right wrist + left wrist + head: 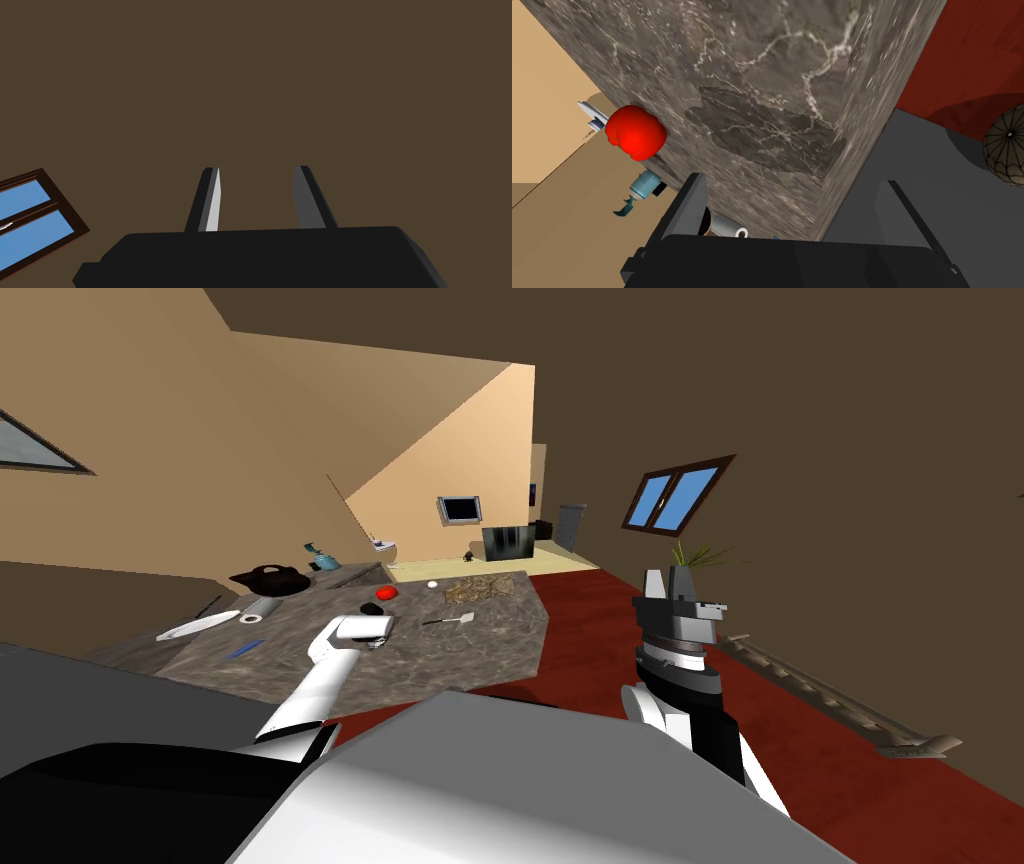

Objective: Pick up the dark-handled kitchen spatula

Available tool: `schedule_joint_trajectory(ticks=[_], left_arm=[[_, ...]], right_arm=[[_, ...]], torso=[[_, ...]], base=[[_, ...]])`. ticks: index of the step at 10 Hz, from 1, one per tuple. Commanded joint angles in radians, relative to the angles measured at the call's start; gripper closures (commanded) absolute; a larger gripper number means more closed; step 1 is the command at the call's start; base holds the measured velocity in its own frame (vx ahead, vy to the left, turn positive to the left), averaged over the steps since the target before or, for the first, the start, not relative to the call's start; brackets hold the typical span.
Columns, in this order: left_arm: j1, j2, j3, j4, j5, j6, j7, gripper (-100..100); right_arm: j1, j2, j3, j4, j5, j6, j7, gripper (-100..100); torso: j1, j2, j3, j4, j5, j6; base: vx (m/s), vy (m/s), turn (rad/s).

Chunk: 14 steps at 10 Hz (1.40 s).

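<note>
The spatula (447,619) lies flat on the marbled grey-brown counter (480,658), with a thin dark handle and a pale square blade. My left gripper (377,635) hovers over the counter a short way left of the spatula's handle. In the left wrist view its fingers (688,205) stand wide apart with nothing between them, the left gripper (797,205) facing the counter's top (752,65) near an edge. My right gripper (668,584) is raised off to the right of the counter, fingers (211,200) a narrow gap apart and empty.
A red object (386,592), a white ball (432,584) and a small black item (371,608) lie beyond my left hand. Further left are a black pot (270,580), teal bottle (322,556), grey roll (258,610) and white plate (197,626). Red floor (600,628) lies to the right.
</note>
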Motion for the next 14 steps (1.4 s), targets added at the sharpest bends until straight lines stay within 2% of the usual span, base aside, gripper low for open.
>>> schedule_joint_trajectory(ticks=[1, 2, 3, 4, 5, 6, 7, 8, 9, 10, 12, 13, 14], left_arm=[[-0.023, 0.010, 0.019, 0.050, 0.007, 0.050, -0.029, -100], [-0.023, 0.010, 0.019, 0.056, 0.007, 0.060, -0.029, -100], [-0.039, 0.015, 0.036, 0.092, 0.011, 0.102, -0.052, -100], [-0.039, 0.015, 0.036, 0.092, 0.011, 0.109, -0.052, -100], [-0.055, 0.019, 0.052, 0.126, 0.016, 0.151, -0.074, -100], [-0.055, 0.019, 0.052, 0.126, 0.016, 0.156, -0.074, -100], [-0.070, 0.022, 0.067, 0.159, 0.019, 0.194, -0.096, -100], [-0.070, 0.022, 0.067, 0.159, 0.019, 0.200, -0.096, -100], [-0.085, 0.025, 0.082, 0.190, 0.023, 0.239, -0.117, -100], [-0.085, 0.025, 0.082, 0.190, 0.023, 0.242, -0.117, -100], [-0.111, 0.031, 0.108, 0.246, 0.030, 0.304, -0.156, -100], [-0.111, 0.031, 0.108, 0.246, 0.030, 0.317, -0.156, -100], [-0.122, 0.035, 0.119, 0.270, 0.033, 0.349, -0.173, -100]], right_arm=[[0.000, 0.000, 0.000, 0.000, 0.000, 0.000, 0.000, 0], [0.000, 0.000, 0.000, 0.000, 0.000, 0.000, 0.000, 0], [0.000, 0.000, 0.000, 0.000, 0.000, 0.000, 0.000, 0], [0.000, 0.000, 0.000, 0.000, 0.000, 0.000, 0.000, 0], [0.000, 0.000, 0.000, 0.000, 0.000, 0.000, 0.000, 0], [0.000, 0.000, 0.000, 0.000, 0.000, 0.000, 0.000, 0], [0.000, 0.000, 0.000, 0.000, 0.000, 0.000, 0.000, 0], [0.000, 0.000, 0.000, 0.000, 0.000, 0.000, 0.000, 0], [0.000, 0.000, 0.000, 0.000, 0.000, 0.000, 0.000, 0], [0.000, 0.000, 0.000, 0.000, 0.000, 0.000, 0.000, 0], [0.000, 0.000, 0.000, 0.000, 0.000, 0.000, 0.000, 0], [0.000, 0.000, 0.000, 0.000, 0.000, 0.000, 0.000, 0], [0.000, 0.000, 0.000, 0.000, 0.000, 0.000, 0.000, 0]], torso=[[0.000, 0.000, 0.000, 0.000, 0.000, 0.000], [-0.001, -0.001, 0.000, 0.000, 0.000, 0.001], [0.000, 0.000, 0.000, 0.000, 0.000, 0.000], [0.000, -0.001, -0.001, 0.000, 0.000, 0.001], [0.000, 0.000, 0.000, 0.000, 0.000, 0.000], [-0.001, -0.001, 0.000, 0.000, 0.000, 0.000], [0.000, 0.000, 0.000, 0.000, 0.000, 0.000], [-0.001, -0.001, 0.000, 0.000, 0.000, 0.000], [0.001, 0.000, 0.000, 0.000, 0.000, 0.000], [0.000, -0.001, -0.001, 0.000, 0.000, 0.000], [0.001, 0.000, 0.000, 0.000, 0.000, 0.000], [0.000, -0.001, -0.001, 0.000, 0.000, 0.000], [0.000, 0.000, 0.000, 0.000, 0.000, 0.000]], base=[[0.081, -0.095, -0.150], [0.075, -0.078, -0.073], [0.093, -0.082, -0.146], [0.072, -0.071, -0.082], [0.081, -0.100, -0.108], [0.074, -0.078, -0.082], [0.087, -0.089, -0.154], [0.074, -0.063, -0.070], [0.095, -0.082, -0.128], [0.077, -0.062, -0.063], [0.090, -0.071, -0.156], [0.082, -0.075, -0.062], [0.083, -0.090, -0.117]])
